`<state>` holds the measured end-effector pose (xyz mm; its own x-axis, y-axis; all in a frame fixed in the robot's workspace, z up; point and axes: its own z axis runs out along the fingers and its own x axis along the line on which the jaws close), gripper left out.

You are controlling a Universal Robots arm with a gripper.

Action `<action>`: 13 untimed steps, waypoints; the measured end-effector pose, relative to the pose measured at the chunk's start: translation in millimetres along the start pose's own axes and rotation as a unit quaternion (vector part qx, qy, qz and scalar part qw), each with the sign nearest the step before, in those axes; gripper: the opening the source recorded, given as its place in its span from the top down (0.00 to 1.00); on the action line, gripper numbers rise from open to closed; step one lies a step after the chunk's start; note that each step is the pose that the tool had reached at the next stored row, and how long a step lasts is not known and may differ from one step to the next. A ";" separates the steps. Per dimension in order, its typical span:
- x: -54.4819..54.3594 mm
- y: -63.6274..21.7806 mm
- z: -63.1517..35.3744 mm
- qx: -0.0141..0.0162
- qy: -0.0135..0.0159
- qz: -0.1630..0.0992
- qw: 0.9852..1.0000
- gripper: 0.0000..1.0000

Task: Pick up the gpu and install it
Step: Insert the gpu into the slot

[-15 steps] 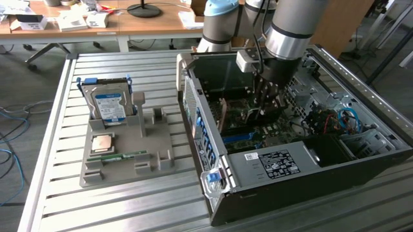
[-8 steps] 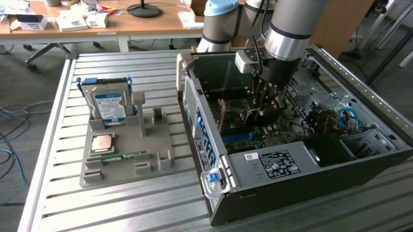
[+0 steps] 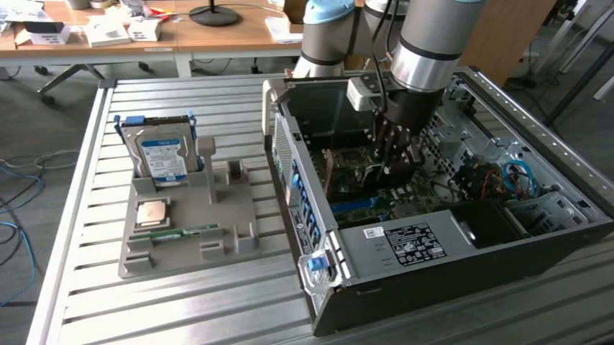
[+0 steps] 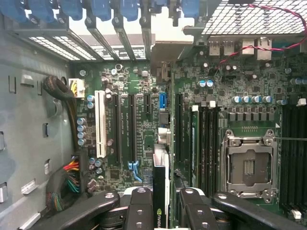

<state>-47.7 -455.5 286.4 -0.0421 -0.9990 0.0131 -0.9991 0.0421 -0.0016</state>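
**Installing the gpu: hazards and contents**

The fingers [image 4: 141,211] clamp the gpu [image 4: 160,177] edge-on, low over the motherboard [image 4: 124,120] slots inside the open case [image 3: 461,266]. A card out of line with its slot could jam or scrape neighbouring parts, and its bracket could catch the rear wall. On the desk [image 3: 144,309], the grey holder [image 3: 230,244] carries a hard drive [image 3: 163,154], a processor [image 3: 154,213] and a memory stick [image 3: 177,232].

gpu [image 4: 160,184]: small green-white swirl logo on its edge, letters "NVIDI…" legible | computer case [image 3: 432,286]: black label [image 3: 415,244] and white sticker [image 3: 372,232] — print too fine to read | hard drive [image 3: 165,154]: blue-white label — unreadable
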 end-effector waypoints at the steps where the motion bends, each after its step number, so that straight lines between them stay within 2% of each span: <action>1: 0.3 0.4 0.2 0.000 0.000 0.000 1.000 0.74; 13: 1.0 6.6 2.8 0.000 0.000 0.000 1.000 0.74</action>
<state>-54.3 -456.2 283.7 -0.0421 -0.9990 0.0131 -0.9991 0.0421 -0.0016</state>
